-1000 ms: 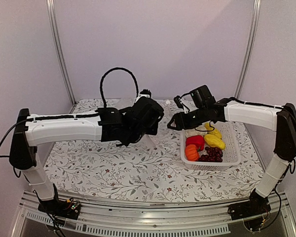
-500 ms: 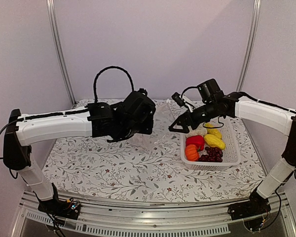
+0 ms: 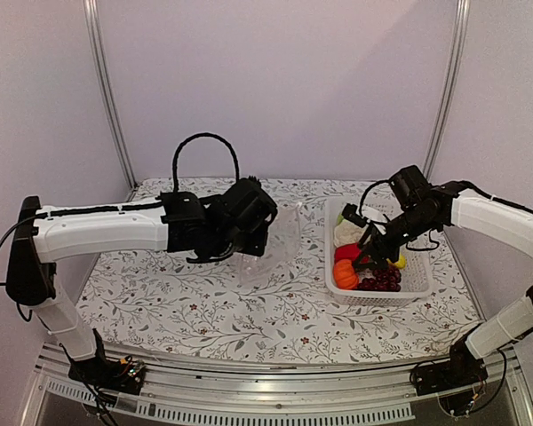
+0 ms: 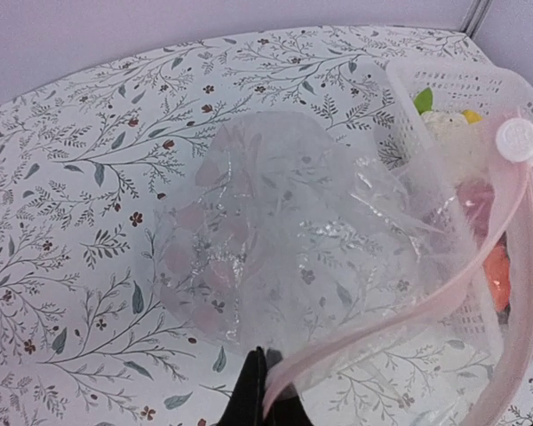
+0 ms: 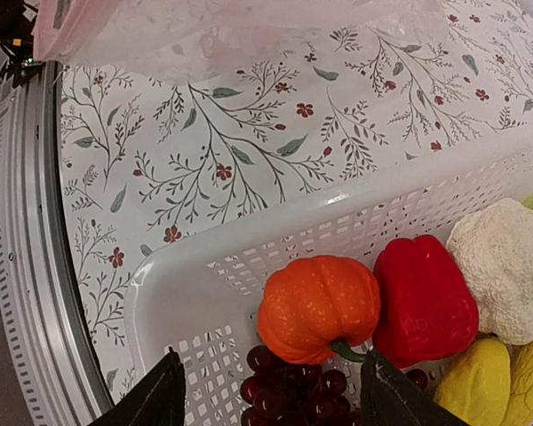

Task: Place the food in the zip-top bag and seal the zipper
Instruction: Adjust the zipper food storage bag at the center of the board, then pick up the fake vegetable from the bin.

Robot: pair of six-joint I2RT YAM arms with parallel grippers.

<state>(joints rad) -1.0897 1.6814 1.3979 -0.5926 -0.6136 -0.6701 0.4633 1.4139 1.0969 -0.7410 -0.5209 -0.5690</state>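
pumpkin [image 5: 318, 306] before spread right fingers [image 5: 164, 399]

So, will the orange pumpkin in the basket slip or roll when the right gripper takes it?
It looks like smooth moulded plastic, so the orange pumpkin is probably stiff, light and a little slippery. Its round body might roll if nudged, but the red pepper, grape bunch and basket wall hem it in.

- Left arm [image 3: 107, 231]: forearm stretched level, reaching inward; wrist tipped down.
- Left gripper [image 4: 253, 383]: fingers pressed together, pinching the mouth edge of the zip-top bag [image 4: 293, 231].
- Right arm [image 3: 502, 217]: forearm angled down and inward.
- Right gripper [image 5: 275, 399]: jaws spread wide, pointing downward.
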